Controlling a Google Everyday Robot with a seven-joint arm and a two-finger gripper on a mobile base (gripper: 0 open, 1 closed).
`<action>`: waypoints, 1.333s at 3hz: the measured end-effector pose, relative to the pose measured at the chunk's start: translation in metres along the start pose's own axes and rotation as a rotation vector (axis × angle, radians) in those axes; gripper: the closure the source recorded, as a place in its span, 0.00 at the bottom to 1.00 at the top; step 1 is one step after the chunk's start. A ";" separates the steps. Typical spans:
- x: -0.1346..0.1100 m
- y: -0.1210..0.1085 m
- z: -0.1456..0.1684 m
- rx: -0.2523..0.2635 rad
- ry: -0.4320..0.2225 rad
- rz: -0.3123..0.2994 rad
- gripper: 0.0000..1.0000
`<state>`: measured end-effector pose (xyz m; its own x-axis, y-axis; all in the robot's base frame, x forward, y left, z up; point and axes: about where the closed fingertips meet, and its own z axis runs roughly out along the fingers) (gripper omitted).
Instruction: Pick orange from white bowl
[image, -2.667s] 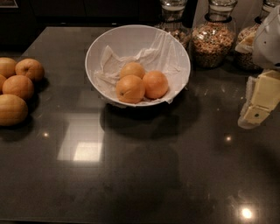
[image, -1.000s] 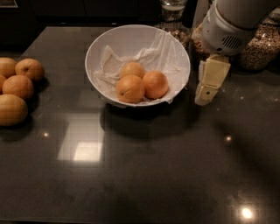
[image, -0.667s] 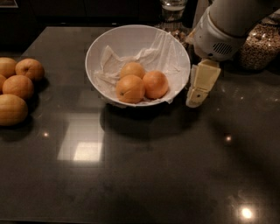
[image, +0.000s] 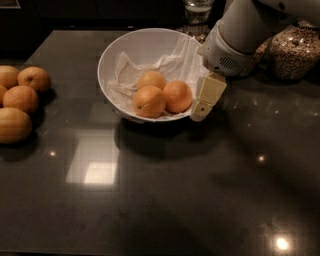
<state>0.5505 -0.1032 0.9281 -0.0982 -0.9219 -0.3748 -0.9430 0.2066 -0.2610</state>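
Gripper (image: 202, 101) hangs at the white bowl (image: 142, 42) rim beside the orange (image: 177, 96), fully open.

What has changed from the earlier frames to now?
The pincer has swung in from the far right of the table to the right rim of the white bowl, beside the orange; nothing taken yet. Bowl, its contents and the loose oranges stayed put.
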 end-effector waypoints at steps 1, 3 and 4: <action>-0.008 -0.008 0.013 -0.011 -0.019 0.006 0.05; -0.021 -0.021 0.021 -0.006 -0.044 0.008 0.15; -0.022 -0.027 0.026 0.003 -0.063 0.005 0.27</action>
<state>0.5868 -0.0796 0.9206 -0.0822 -0.8984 -0.4314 -0.9417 0.2117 -0.2615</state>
